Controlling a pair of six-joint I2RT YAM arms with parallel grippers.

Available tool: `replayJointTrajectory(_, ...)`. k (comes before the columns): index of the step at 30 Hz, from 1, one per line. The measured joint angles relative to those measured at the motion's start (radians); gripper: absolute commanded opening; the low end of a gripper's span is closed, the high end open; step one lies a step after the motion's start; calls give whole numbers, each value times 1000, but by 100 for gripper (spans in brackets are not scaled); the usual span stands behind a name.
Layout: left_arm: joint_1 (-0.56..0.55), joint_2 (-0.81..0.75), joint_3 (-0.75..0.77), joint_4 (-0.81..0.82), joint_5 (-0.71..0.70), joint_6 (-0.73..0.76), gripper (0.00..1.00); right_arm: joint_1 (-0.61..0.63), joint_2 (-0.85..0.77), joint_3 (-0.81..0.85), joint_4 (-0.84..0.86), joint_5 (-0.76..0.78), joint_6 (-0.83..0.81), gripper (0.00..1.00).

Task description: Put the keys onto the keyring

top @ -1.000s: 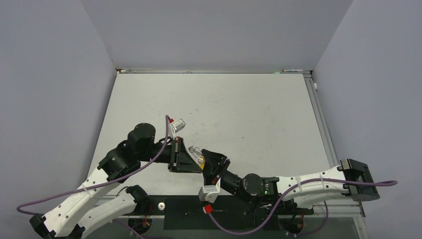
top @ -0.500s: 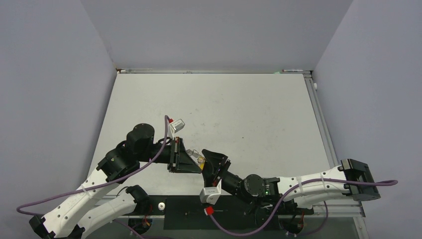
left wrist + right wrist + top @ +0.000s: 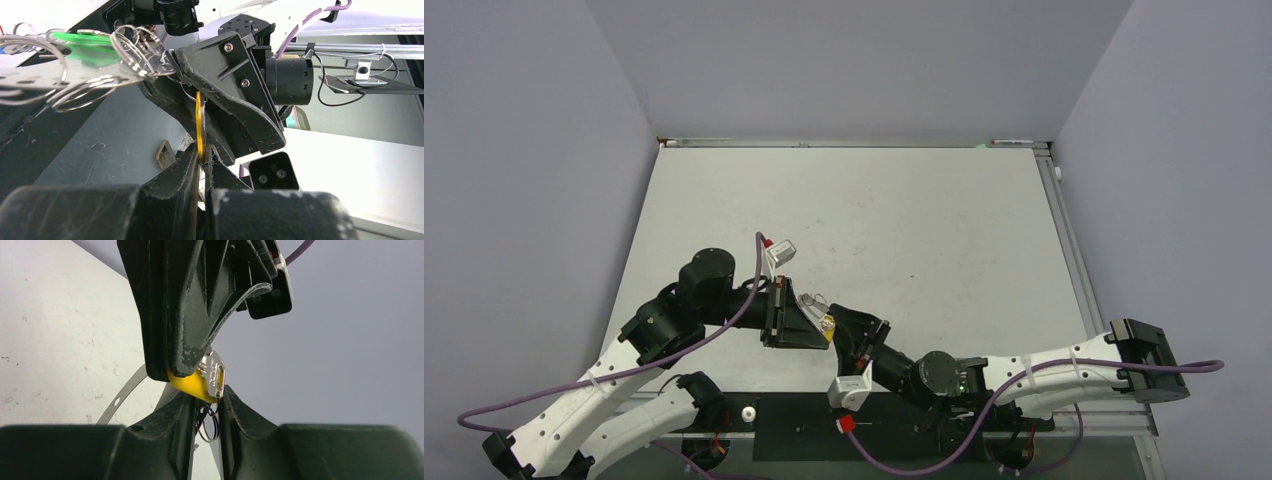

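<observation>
Left fingers [image 3: 182, 172] pinch the yellow-tagged key [image 3: 207, 382]; right fingers [image 3: 172, 425] flank it, barely apart — whether gripping, unclear. Opposing pulls could twist it free.

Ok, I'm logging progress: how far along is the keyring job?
Done: a green-tagged key seems to hang with wire rings on the keyring. In hand: the left hand pinches the yellow-tagged key; the right hand brackets its small ring. Left: threading that key on; other keys are not clearly visible.
</observation>
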Motion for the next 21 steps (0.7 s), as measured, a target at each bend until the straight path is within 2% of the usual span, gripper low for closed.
replayJointTrajectory(3,0,2,0,-4,2,0,0,0,0,0,6,4,1,12)
replayJointTrajectory(7,0,2,0,-10,-1,0,7,0,-3,5,-18,9,19,10)
replayJointTrajectory(12,1,1,0,3,-1,-3,26,9,-15,10,-79,14,61,8)
replayJointTrajectory(18,10,-14,0,24,-13,-3,53,14,-15,21,-174,18,147,7)
replayJointTrajectory(21,19,-31,8,23,-40,14,63,14,-14,42,-211,22,209,5)
